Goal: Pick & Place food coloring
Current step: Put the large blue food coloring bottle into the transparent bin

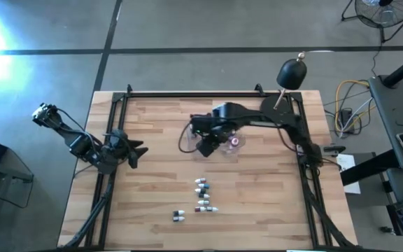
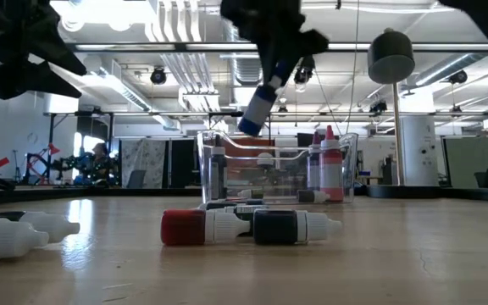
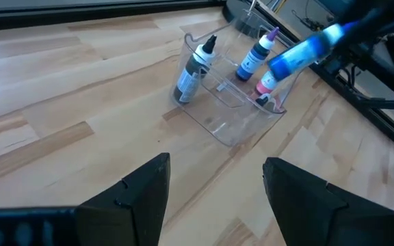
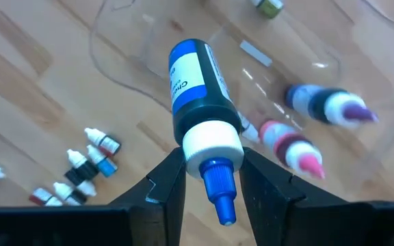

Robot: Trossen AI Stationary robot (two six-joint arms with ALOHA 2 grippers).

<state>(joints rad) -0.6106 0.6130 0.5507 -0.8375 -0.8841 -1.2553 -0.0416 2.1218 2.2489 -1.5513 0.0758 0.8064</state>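
- Blue food coloring bottle [image 4: 195, 89] is hanging tilted above the clear tub [image 3: 234, 116], pinched at its white collar by the right end effector [image 4: 211, 179], apparently so it can drop in beside the others.
- Fingers are gripping near the cap rather than the body, leaving the bottle's base pointing down toward the tub opening; that looks like the reason for the slant.
- Three bottles are already sitting inside the tub: a dark one [image 3: 195, 68], a purple-tipped one [image 3: 257, 55] and a pink one [image 3: 265, 83], so the placing step is judged partly done.
- Remaining small bottles [image 1: 201, 194] are lying in a loose cluster on the desk [image 1: 152, 203], well apart from the tub.
- Left end effector [image 3: 214, 184] is waiting with its fingers half open, holding nothing, over the desk's left edge, clear of the working arm.
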